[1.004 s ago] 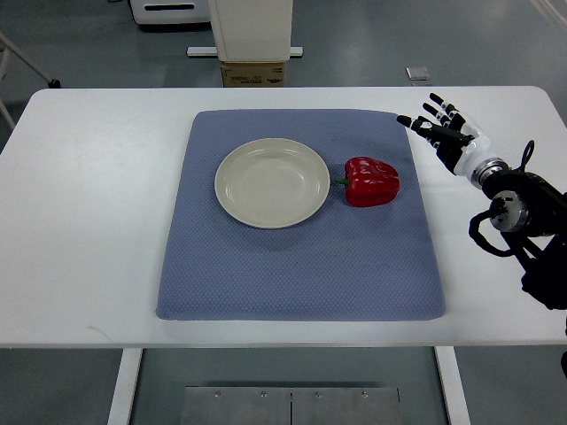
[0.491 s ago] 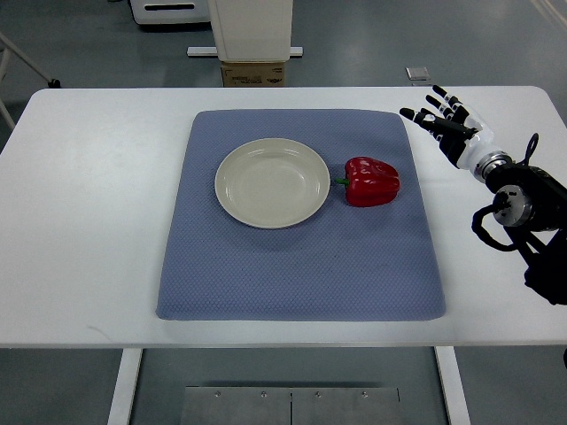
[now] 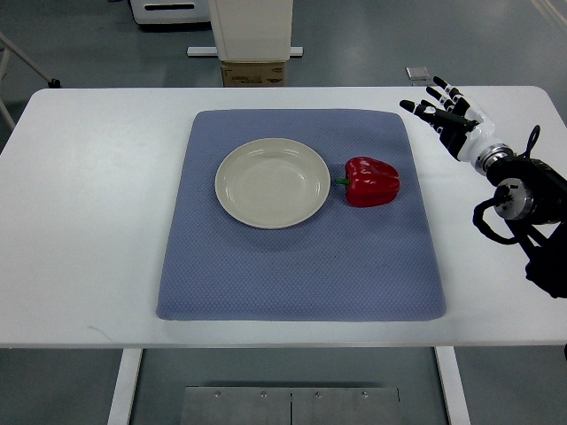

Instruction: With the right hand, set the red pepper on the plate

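Observation:
A red pepper (image 3: 371,181) lies on a blue-grey mat (image 3: 301,266), its green stem pointing left toward a cream plate (image 3: 273,182). The plate is empty and sits just left of the pepper. My right hand (image 3: 440,113) is over the white table, up and to the right of the pepper, off the mat's far right corner. Its fingers are spread and hold nothing. The left arm does not show.
The white table (image 3: 89,221) carries the mat. A cardboard box (image 3: 253,73) and a white machine base stand on the floor beyond the far edge. My right forearm with black cables (image 3: 518,208) lies over the table's right side.
My right hand has moved up and slightly to the right, farther from the pepper. The pepper and plate have not moved.

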Controlling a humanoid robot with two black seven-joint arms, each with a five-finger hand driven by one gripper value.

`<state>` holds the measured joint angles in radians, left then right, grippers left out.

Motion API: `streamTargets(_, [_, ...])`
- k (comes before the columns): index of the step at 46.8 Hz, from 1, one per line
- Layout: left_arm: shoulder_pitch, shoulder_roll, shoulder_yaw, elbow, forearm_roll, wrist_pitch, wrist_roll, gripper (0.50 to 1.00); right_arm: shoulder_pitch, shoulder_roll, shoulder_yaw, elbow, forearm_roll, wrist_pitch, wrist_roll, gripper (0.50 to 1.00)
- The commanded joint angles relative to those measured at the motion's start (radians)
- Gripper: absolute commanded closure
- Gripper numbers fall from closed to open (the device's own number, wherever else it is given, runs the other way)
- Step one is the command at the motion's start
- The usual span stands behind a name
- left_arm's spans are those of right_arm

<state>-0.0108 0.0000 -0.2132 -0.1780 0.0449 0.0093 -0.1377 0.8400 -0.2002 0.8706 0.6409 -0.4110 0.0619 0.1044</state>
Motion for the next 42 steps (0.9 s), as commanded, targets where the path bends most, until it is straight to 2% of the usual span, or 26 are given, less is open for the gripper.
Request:
streamTargets(1, [0.000,0.000,0.000,0.000,0.000,0.000,0.000,0.500,-0.001,-0.001,0.002,-0.001,0.000,-0.001,0.000,0.500])
streamTargets(42, [0.000,0.000,0.000,0.000,0.000,0.000,0.000,0.500,-0.013,0.005,0.005,0.006,0.000,0.009,0.006,0.500])
